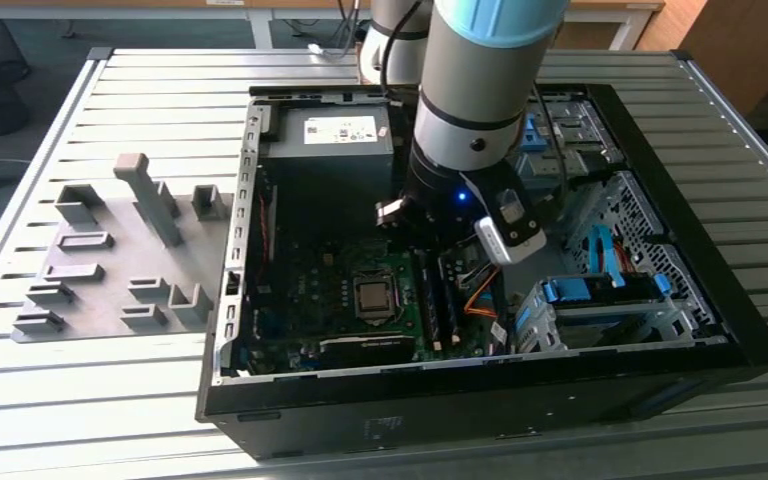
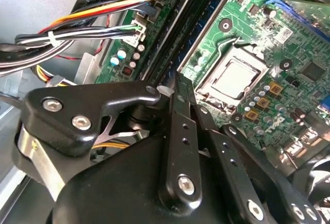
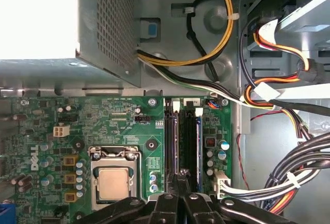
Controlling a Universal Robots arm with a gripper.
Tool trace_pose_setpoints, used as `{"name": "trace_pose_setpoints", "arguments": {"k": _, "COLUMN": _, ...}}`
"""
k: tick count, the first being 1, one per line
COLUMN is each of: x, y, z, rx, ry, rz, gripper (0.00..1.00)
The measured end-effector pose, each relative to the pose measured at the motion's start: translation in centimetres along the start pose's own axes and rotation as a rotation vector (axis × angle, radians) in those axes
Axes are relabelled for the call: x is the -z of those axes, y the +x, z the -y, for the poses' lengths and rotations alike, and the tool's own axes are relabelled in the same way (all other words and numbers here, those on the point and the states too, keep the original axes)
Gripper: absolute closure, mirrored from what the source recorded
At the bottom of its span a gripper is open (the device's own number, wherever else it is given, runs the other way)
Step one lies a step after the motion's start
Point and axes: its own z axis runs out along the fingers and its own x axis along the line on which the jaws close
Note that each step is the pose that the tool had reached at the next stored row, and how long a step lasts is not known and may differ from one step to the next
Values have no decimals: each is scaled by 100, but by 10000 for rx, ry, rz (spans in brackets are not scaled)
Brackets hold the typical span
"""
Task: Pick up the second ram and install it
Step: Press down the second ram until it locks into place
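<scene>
Slatted grey tabletop (image 1: 117, 400) carries an open computer case (image 1: 704, 330) with grey holder blocks (image 1: 117, 260) on the exterior view's left. Inside, the arm reaches down over the green motherboard (image 3: 103, 116), next to the processor socket (image 3: 112, 180). Its claw (image 3: 181, 183) is pressed together above the memory slots, where the second ram (image 3: 190, 147) stands seated in its slot.

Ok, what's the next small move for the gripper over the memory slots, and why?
Probably a small straight press downward. The gripper sits directly over the memory slots beside the processor socket, in line with them; whether a stick is fully seated I cannot tell.
</scene>
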Motion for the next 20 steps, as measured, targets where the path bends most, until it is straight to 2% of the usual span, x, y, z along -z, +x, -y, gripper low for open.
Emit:
{"name": "trace_pose_setpoints", "arguments": {"k": 16, "x": -196, "y": -7, "z": 4, "rx": -1, "ry": 11, "rz": -3, "gripper": 89}}
{"name": "trace_pose_setpoints", "arguments": {"k": 19, "x": -187, "y": -8, "z": 1, "rx": -1, "ry": 14, "rz": -7, "gripper": 89}}
{"name": "trace_pose_setpoints", "arguments": {"k": 20, "x": -168, "y": -8, "z": -2, "rx": -1, "ry": -15, "rz": 1, "gripper": 89}}
